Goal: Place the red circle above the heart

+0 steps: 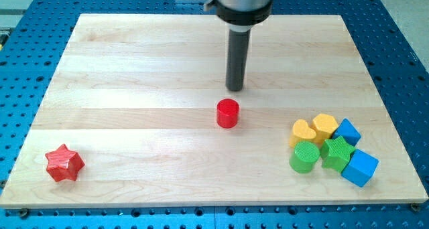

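The red circle sits near the middle of the wooden board. The yellow heart lies at the view's lower right, at the left of a cluster of blocks. My tip is just above the red circle and slightly to its right, with a small gap between them. The heart is well to the right of the red circle and a little lower.
Next to the heart are a yellow hexagon, a green circle, a green star, a blue block and a blue cube. A red star lies at the lower left.
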You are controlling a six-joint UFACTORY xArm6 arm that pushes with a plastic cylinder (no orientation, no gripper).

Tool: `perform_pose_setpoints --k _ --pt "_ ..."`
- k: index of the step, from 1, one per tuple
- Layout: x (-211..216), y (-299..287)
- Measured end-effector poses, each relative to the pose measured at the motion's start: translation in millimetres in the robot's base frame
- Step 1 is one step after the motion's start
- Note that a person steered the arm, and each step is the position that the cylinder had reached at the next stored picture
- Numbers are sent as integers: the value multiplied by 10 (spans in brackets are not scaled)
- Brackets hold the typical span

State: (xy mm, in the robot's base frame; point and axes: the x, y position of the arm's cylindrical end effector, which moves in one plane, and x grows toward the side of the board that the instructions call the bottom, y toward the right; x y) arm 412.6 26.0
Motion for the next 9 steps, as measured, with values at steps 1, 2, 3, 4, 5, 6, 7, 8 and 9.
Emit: perform_pose_setpoints --k 1,2,3,4,5,6,7,8,9 --pt "5 -563" --pt "302 -675" --pt "629 -488" --pt "762 230" --pt "734 729" --pt "624 627" --pt "384 -310" --pt "365 -1496" --pt "464 -2707"
